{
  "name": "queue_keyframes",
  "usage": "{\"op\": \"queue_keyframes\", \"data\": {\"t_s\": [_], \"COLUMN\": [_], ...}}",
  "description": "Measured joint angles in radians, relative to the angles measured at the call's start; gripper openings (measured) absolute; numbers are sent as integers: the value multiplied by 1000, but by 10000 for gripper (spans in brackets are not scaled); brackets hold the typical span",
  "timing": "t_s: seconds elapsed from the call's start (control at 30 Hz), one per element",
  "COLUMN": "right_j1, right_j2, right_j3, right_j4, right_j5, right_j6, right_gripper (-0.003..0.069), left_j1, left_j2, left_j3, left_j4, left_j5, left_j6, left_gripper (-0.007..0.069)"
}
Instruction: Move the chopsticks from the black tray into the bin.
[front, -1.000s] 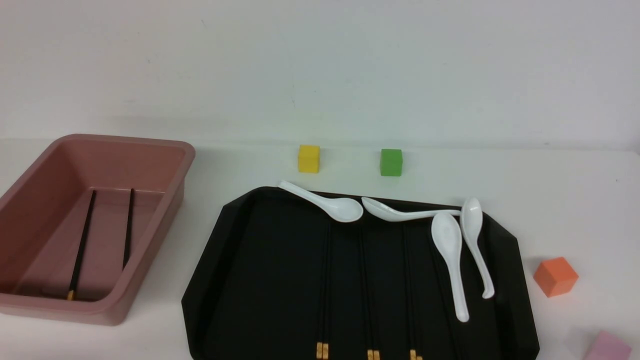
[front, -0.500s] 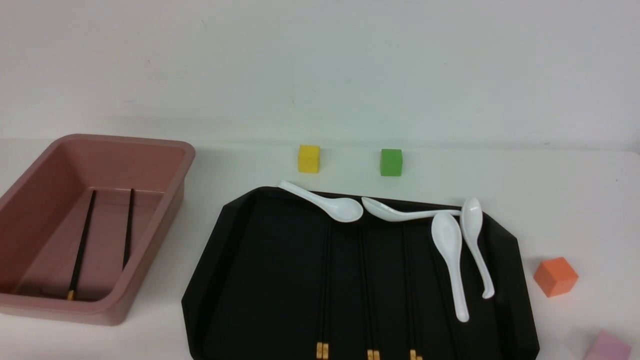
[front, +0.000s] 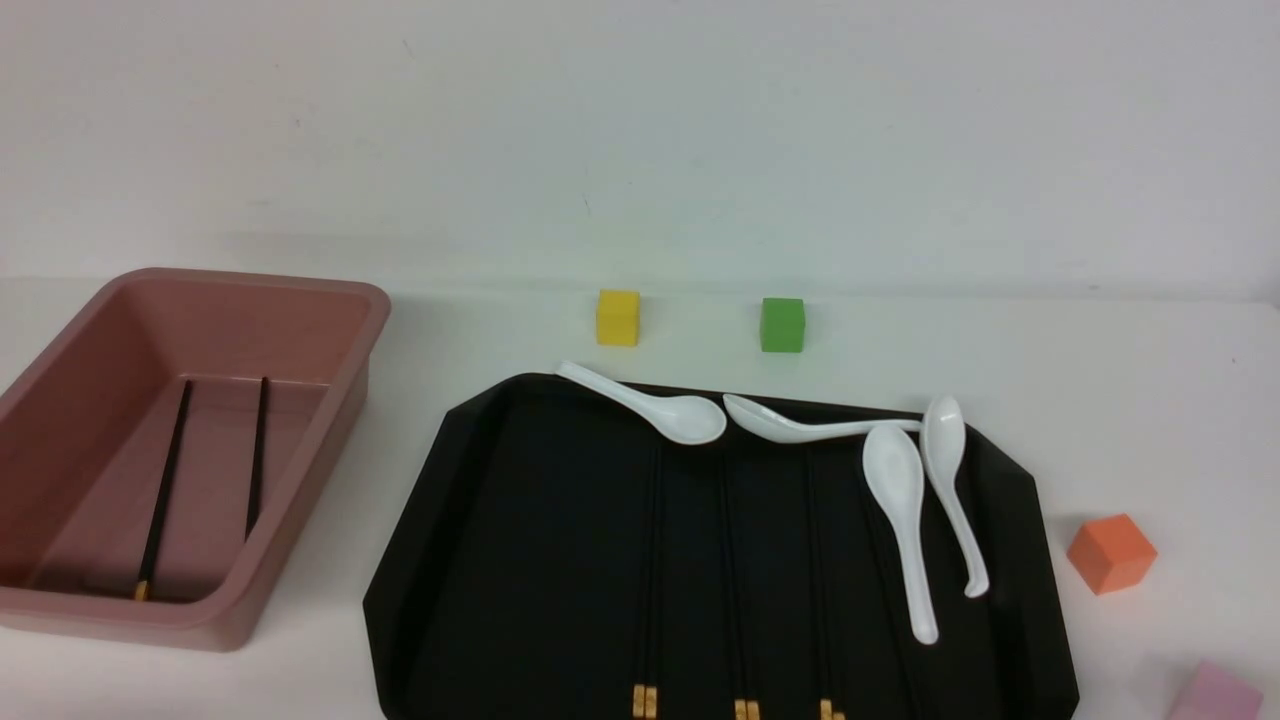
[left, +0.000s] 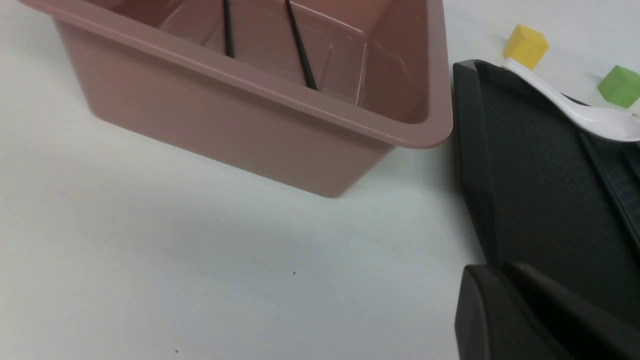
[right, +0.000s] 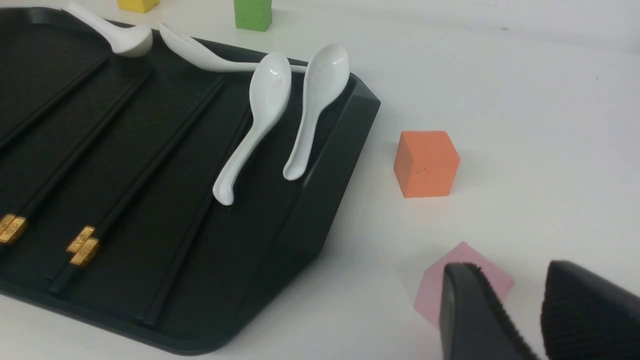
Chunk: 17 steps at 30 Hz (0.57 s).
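Several chopsticks (front: 645, 560) lie lengthwise on the black tray (front: 420, 530), gold ends toward me; the right wrist view also shows these chopsticks (right: 145, 165) on that tray (right: 325, 185). Two more black sticks (front: 165, 480) rest inside the pink-brown bin (front: 330, 450) at the left. My left gripper (left: 487, 270) hovers over the table beside the tray's corner (left: 525, 165), short of the bin (left: 225, 120); its fingers sit together with nothing between them. The right gripper (right: 510, 272) stands open and empty to the right of the tray. Neither arm shows in the front view.
Several white spoons (front: 905, 520) lie along the tray's far and right side. A yellow cube (front: 617, 317) and a green cube (front: 781, 324) stand behind the tray. An orange cube (front: 1110, 552) sits to its right, and a pink cube (right: 450, 280) lies under my right fingers.
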Motion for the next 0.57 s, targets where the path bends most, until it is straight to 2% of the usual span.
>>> {"op": "queue_keyframes", "data": {"t_s": [0.57], "right_j1": [0], "right_j2": [0], "right_j3": [0], "right_j4": [0], "right_j5": [0], "right_j6": [0], "right_gripper": [240], "left_j1": [0], "left_j2": [0], "left_j3": [0], "left_j4": [0], "left_j5": [0], "left_j6": [0], "left_gripper": [51]}}
